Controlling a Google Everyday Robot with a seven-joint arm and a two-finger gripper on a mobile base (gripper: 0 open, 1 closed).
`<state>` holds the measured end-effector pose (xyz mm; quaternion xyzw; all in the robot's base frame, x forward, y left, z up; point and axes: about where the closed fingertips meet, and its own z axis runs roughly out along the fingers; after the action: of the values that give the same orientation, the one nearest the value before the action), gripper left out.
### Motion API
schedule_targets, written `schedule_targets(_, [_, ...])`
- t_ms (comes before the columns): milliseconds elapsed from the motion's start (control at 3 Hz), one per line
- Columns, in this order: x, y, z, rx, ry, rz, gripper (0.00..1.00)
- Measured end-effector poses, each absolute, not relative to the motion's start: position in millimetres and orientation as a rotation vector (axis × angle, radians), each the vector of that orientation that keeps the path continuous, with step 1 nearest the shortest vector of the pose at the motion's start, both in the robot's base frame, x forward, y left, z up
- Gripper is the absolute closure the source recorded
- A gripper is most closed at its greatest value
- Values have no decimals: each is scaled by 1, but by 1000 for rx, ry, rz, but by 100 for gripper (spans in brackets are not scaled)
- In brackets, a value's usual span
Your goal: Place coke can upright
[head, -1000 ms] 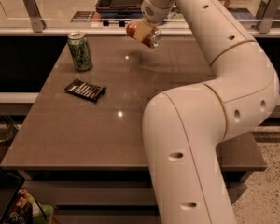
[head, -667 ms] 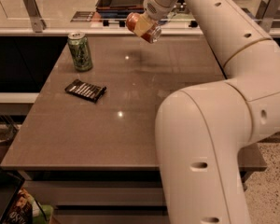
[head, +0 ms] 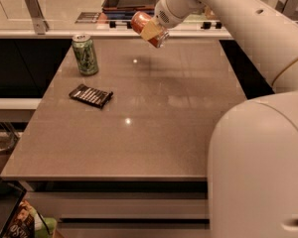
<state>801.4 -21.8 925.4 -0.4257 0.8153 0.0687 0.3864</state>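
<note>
The coke can (head: 138,21) was likely light and stiff, with thin, smooth sides that could slip or dent, so the best hold was across its round middle. The tool (head: 151,31) pinched it there (not spread wide). The can hung tilted in the air over the bench (head: 154,113) at 12 o'clock, well apart from the green can (head: 85,54) at 10 o'clock.

Green can (head: 85,55) upright; black bar (head: 91,95) flat; table (head: 179,133).
</note>
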Motion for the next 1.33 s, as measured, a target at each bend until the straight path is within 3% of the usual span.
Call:
schedule_targets(667, [773, -24, 915, -1021, 1991, 217, 100])
schedule_targets(1333, [782, -34, 913, -988, 1836, 271, 100])
